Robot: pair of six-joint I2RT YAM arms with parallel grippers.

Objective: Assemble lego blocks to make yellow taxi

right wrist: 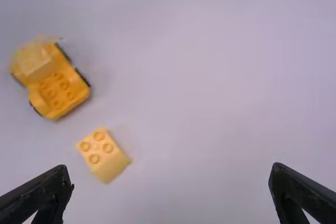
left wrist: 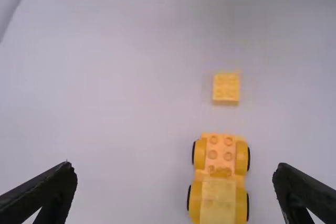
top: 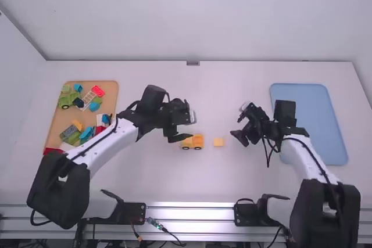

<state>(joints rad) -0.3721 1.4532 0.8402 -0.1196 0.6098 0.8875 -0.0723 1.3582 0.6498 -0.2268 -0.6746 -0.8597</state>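
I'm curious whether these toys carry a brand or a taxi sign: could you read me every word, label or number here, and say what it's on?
None that I can read.
Yellow vehicle: no lettering or sign visible.
Loose yellow block: bare studs, no readable marks.
Blocks on the tan tray: too small to tell.
Blue tray: no lettering visible.

Blue tray (top: 318, 121); red block (top: 97, 91), green vehicle (top: 65, 100) on tan tray (top: 64, 119).
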